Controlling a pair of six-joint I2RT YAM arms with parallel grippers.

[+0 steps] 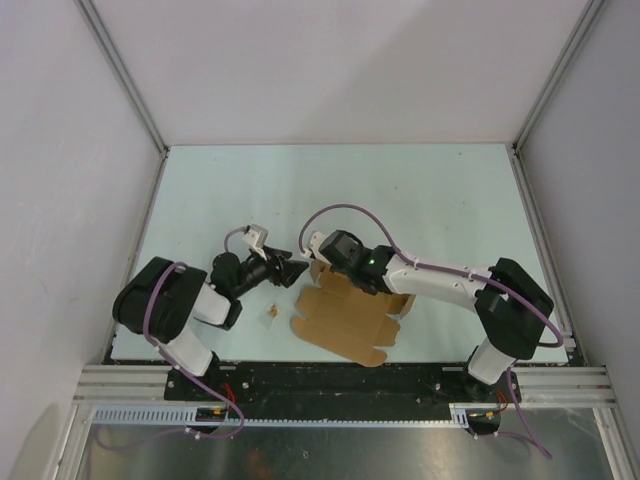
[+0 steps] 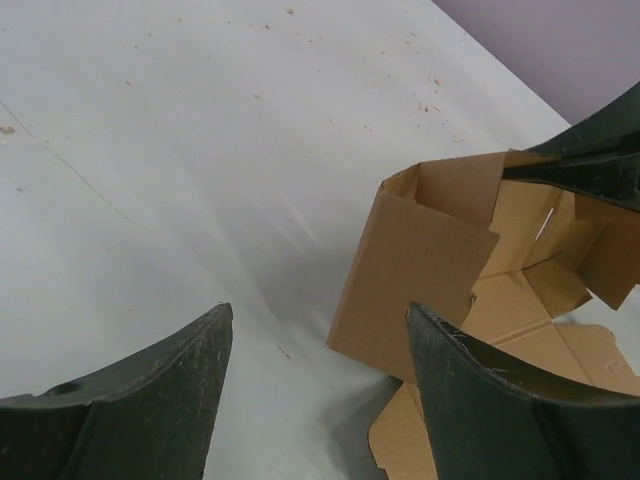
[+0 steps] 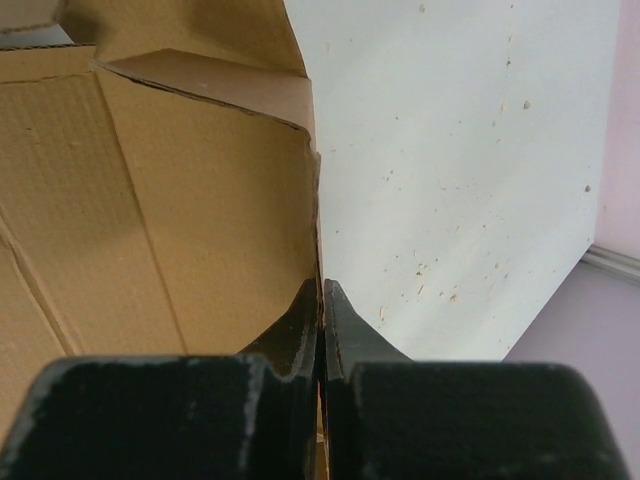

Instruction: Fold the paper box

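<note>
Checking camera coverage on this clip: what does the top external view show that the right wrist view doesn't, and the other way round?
Only top external: both arms, the left gripper close beside the paper box, the box's flat flaps toward the near edge, and a tiny brown scrap on the table. Only right wrist: up close, the right gripper shut on the edge of a raised cardboard panel. Both: the paper box and the pale table.

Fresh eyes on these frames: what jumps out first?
The paper box, half-folded brown cardboard, lies near the front edge of the table. The right gripper is shut on the edge of one raised wall. The left gripper stands open beside the box, holding nothing.
</note>
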